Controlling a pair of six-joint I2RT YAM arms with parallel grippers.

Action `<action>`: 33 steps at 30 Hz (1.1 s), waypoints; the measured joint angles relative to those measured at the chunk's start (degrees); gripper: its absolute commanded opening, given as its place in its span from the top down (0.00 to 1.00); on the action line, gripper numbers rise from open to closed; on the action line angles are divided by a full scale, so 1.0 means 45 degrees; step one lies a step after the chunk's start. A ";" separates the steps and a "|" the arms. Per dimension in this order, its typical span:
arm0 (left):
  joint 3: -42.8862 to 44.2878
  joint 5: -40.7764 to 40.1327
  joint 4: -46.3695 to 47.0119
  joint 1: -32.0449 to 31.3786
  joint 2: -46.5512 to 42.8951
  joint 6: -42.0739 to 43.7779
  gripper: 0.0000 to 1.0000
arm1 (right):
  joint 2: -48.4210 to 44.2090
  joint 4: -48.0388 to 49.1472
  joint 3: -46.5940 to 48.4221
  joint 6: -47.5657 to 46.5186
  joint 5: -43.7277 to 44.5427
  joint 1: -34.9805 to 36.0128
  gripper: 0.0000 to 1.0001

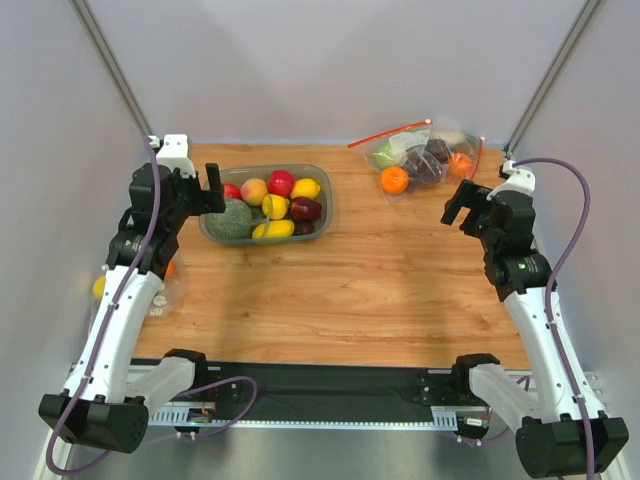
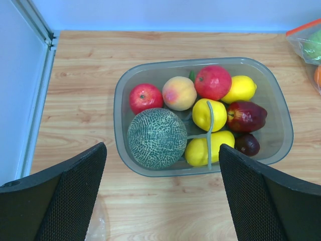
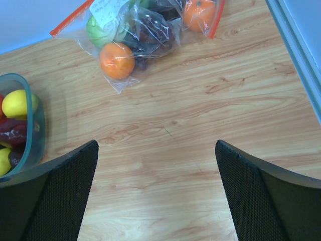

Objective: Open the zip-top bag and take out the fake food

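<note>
The clear zip-top bag [image 1: 425, 158] lies at the back right of the table, its orange-red zip strip [image 1: 390, 133] along the far side. It holds a light green fruit [image 1: 385, 155], dark purple grapes [image 1: 428, 166] and an orange [image 1: 394, 179]; a second orange [image 1: 460, 163] shows at its right end. In the right wrist view the bag [image 3: 145, 27] lies ahead. My right gripper [image 3: 156, 142] is open and empty over bare wood, short of the bag. My left gripper [image 2: 161, 145] is open and empty, just before the bin.
A grey see-through bin [image 1: 325, 205] at the back left holds red apples, yellow lemons, a peach and a netted green melon [image 2: 156, 138]. Another plastic bag [image 1: 165, 285] lies under the left arm at the table's left edge. Frame posts stand at both back corners.
</note>
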 measured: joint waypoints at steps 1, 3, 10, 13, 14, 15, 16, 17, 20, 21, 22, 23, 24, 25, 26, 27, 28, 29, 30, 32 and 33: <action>0.0000 0.0005 0.0005 0.0000 0.0000 0.0000 0.01 | 0.0000 -0.0010 0.0000 -0.0010 0.0000 0.0000 0.00; 0.0000 0.0005 0.0005 0.0000 0.0000 0.0005 0.01 | 0.0000 -0.0015 0.0000 -0.0019 0.0005 0.0000 0.00; 0.0000 0.0005 0.0019 0.0000 0.0000 0.0039 0.01 | 0.0000 -0.0029 0.0000 -0.0121 0.0044 0.0000 0.00; 0.0000 0.0015 0.0049 0.0000 0.0000 0.0039 0.01 | 0.0000 -0.0034 0.0000 -0.0151 0.0126 0.0000 0.00; -0.0005 0.0015 0.0053 0.0000 0.0000 0.0039 0.01 | 0.0000 -0.0034 0.0000 -0.0155 0.0136 0.0000 0.00; -0.0024 0.0019 0.0083 0.0000 -0.0005 0.0039 0.01 | 0.0005 -0.0029 0.0000 -0.0165 0.0151 0.0000 0.00; -0.0058 0.0019 0.0146 0.0000 -0.0019 0.0044 0.01 | 0.0015 -0.0029 0.0005 -0.0180 0.0175 0.0000 0.00; -0.0087 0.0019 0.0180 0.0000 -0.0039 0.0044 0.01 | 0.0049 -0.0024 0.0005 -0.0204 0.0194 0.0000 0.00; -0.0204 0.0063 0.0311 0.0000 -0.0141 0.0044 0.01 | 0.0364 -0.0010 0.0092 -0.0257 0.0223 0.0000 0.00; -0.0238 0.0131 0.0345 0.0000 -0.0194 0.0044 0.01 | 0.0583 -0.0010 0.0155 -0.0277 0.0228 0.0000 0.00; -0.0277 0.0204 0.0379 0.0000 -0.0243 0.0049 0.01 | 0.0850 0.0015 0.0257 -0.0306 0.0228 0.0000 0.00; -0.0316 0.0311 0.0427 0.0000 -0.0291 0.0063 0.01 | 0.1132 0.0053 0.0364 -0.0340 0.0228 0.0000 0.00; -0.0330 0.0398 0.0452 0.0000 -0.0321 0.0087 0.01 | 0.1496 0.0126 0.0495 -0.0350 0.0228 0.0000 0.00; -0.0355 0.0520 0.0505 0.0000 -0.0340 0.0097 0.01 | 0.1836 0.0185 0.0627 -0.0364 0.0228 0.0000 0.00; -0.0374 0.0665 0.0534 0.0000 -0.0359 0.0126 0.01 | 0.2259 0.0272 0.0797 -0.0393 0.0223 0.0000 0.00; -0.0389 0.0772 0.0559 0.0000 -0.0364 0.0136 0.01 | 0.2778 0.0442 0.0981 -0.0408 0.0223 0.0000 0.00; -0.0418 0.0889 0.0593 0.0000 -0.0369 0.0146 0.01 | 0.3317 0.0578 0.1239 -0.0427 0.0223 -0.0005 0.00; -0.0457 0.1030 0.0622 0.0000 -0.0379 0.0185 0.01 | 0.3954 0.0719 0.1559 -0.0432 0.0214 -0.0010 0.00; -0.0486 0.1117 0.0631 0.0000 -0.0379 0.0209 0.01 | 0.4580 0.0869 0.1889 -0.0442 0.0194 -0.0019 0.00; -0.0534 0.1273 0.0631 0.0000 -0.0379 0.0243 0.01 | 0.6105 0.1137 0.2803 -0.0427 0.0029 -0.0053 0.01; -0.0554 0.1341 0.0631 0.0000 -0.0379 0.0267 0.01 | 0.6887 0.1151 0.3356 -0.0403 -0.0121 -0.0058 0.01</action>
